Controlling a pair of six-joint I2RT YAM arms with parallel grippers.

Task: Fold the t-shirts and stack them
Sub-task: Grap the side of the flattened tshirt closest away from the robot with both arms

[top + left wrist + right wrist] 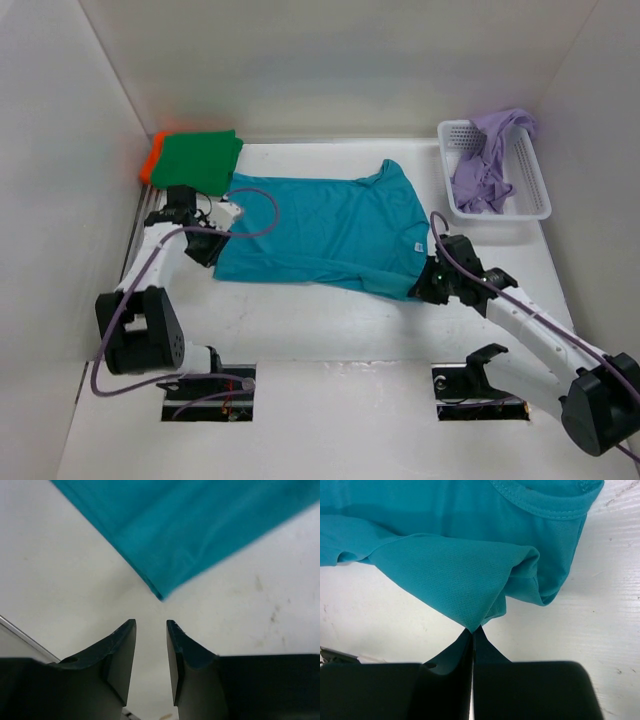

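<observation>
Teal blue soft cloth t-shirt (320,230) lies spread mid white tabletop (330,340). Right gripper (472,631) pinched tight on a bunched fabric tip; left gripper (151,630) parted a bit, empty, hem corner just ahead. Looks thin, limp, prob slippy, so grab at corners.

I see the teal blue cloth t-shirt (320,228) spread flat, one corner free just ahead of my left fingers (122,655), a bunched corner pinched between my right fingers (452,655). Beyond the left fingers, a folded dark green t-shirt (203,160) rests on a bright orange t-shirt (153,160). Beyond the right fingers, a pale lavender t-shirt (480,180) lies crumpled.
</observation>
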